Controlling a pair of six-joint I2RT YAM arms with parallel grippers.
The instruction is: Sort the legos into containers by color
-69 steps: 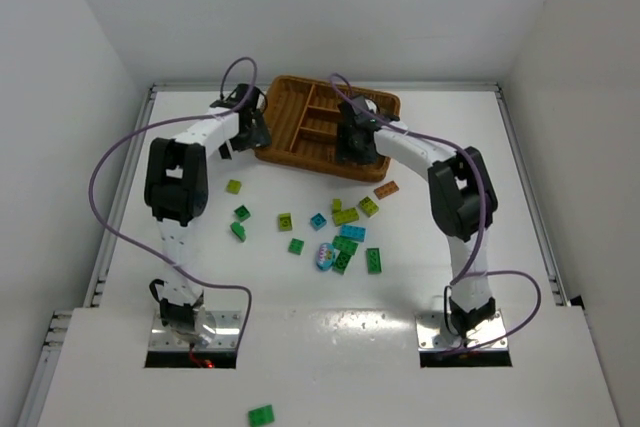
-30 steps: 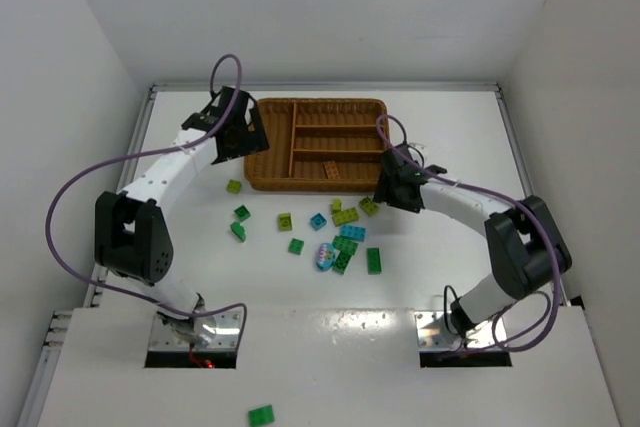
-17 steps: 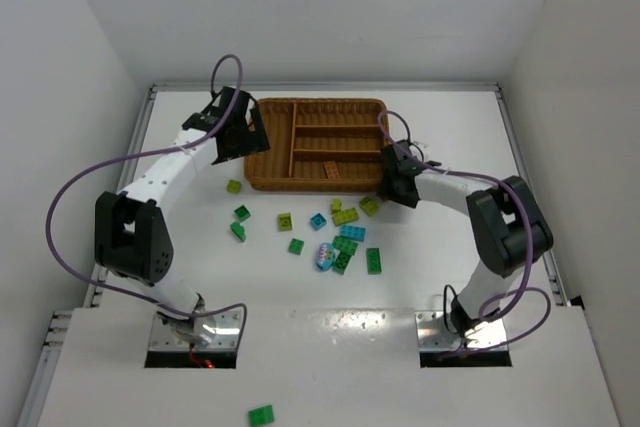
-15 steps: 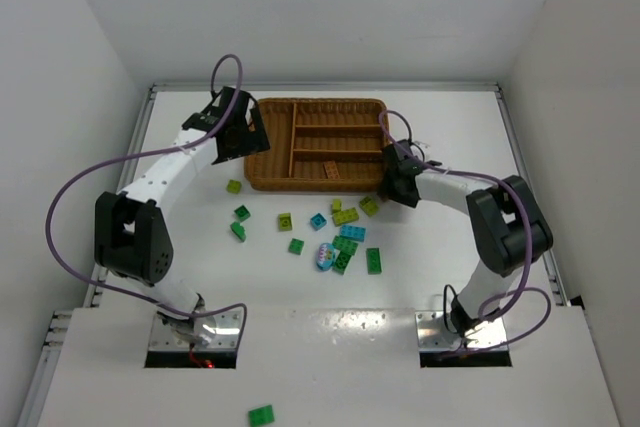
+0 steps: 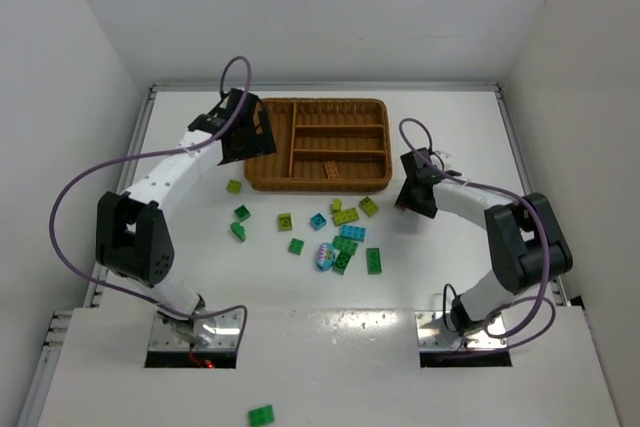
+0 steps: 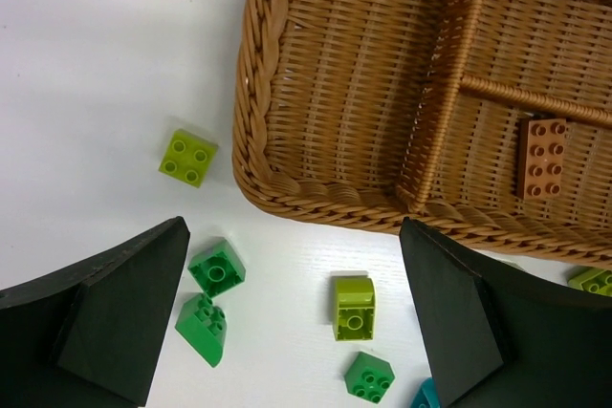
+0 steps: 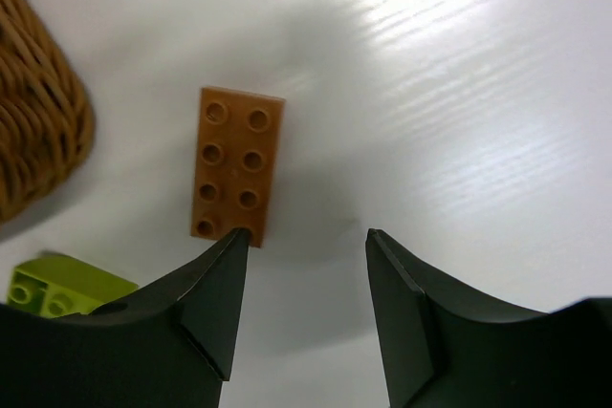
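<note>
Right end effector (image 7: 301, 236) apart over white desk (image 7: 459, 93), flat orange-brown eight-stud lego brick (image 7: 236, 162) at one fingertip, beside brown wicker divided tray (image 7: 38, 131); left end effector (image 6: 294, 226) apart above tray corner

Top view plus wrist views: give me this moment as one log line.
left gripper: open, empty, by tray corner | right gripper: open, over loose orange brick | tray: second orange brick inside

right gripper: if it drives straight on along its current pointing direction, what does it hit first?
Likely the bare table between the right gripper's open fingers. The orange-brown brick lies right by one fingertip, so that finger may clip its near end first; depth is unclear.
</note>
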